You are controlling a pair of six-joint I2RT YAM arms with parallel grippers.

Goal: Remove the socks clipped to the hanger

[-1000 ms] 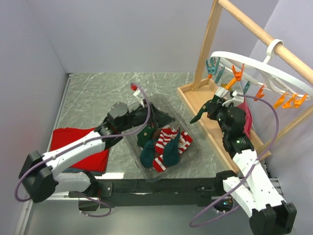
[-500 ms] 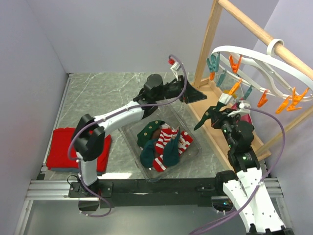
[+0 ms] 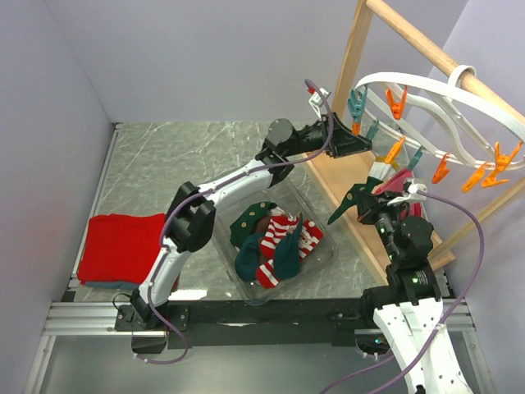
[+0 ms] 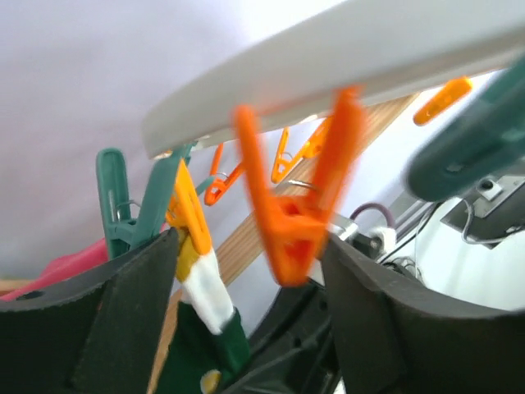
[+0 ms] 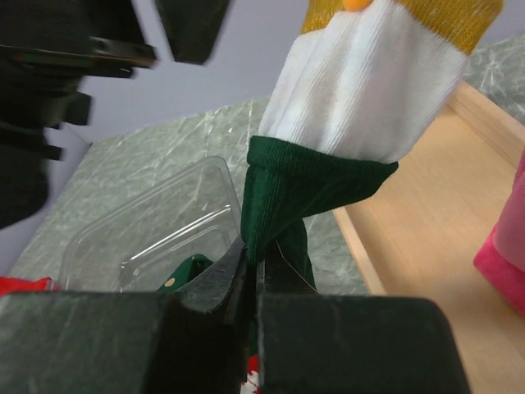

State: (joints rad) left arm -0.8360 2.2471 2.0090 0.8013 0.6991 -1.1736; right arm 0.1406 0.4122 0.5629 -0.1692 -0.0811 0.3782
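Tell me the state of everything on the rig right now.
left fingers, open, orange peg between them
right fingers, shut on hanging green sock
hanging green sock, cuff clipped to hanger
pink sock, hanging by hanger
hanger, hooked on wooden rail
striped and green socks, loose in clear tray
red cloth, folded flat
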